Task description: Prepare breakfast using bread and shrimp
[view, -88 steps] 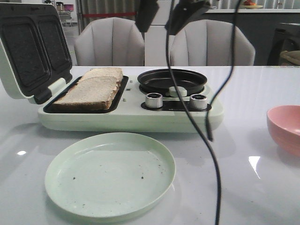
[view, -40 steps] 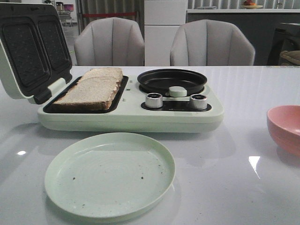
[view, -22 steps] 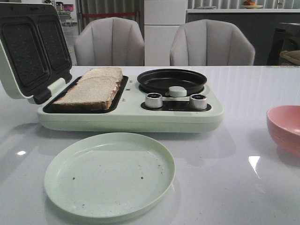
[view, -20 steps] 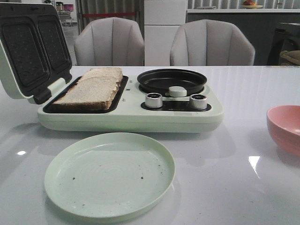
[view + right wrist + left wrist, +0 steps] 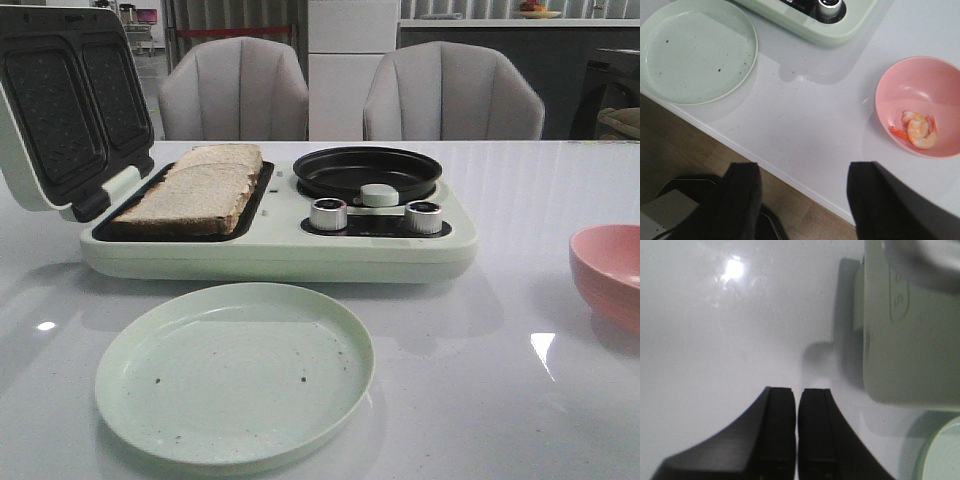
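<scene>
Two slices of bread (image 5: 195, 190) lie in the open sandwich maker (image 5: 280, 245). Shrimp (image 5: 918, 130) sits in a pink bowl (image 5: 900, 82). Left pincer (image 5: 796, 432) closed and empty; right pincer (image 5: 802, 200) wide open, empty.

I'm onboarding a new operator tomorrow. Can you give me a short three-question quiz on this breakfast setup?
1. True or false: the shrimp lies in the pink bowl.
2. What sits on the open grill? A) bread B) shrimp C) nothing
3. Fill in: the right tool is ____, while the left tool is shut.

Key: 1 true. 2 A, the bread lies on the lower grill plate. 3 open. The green plate bears only crumbs.
</scene>
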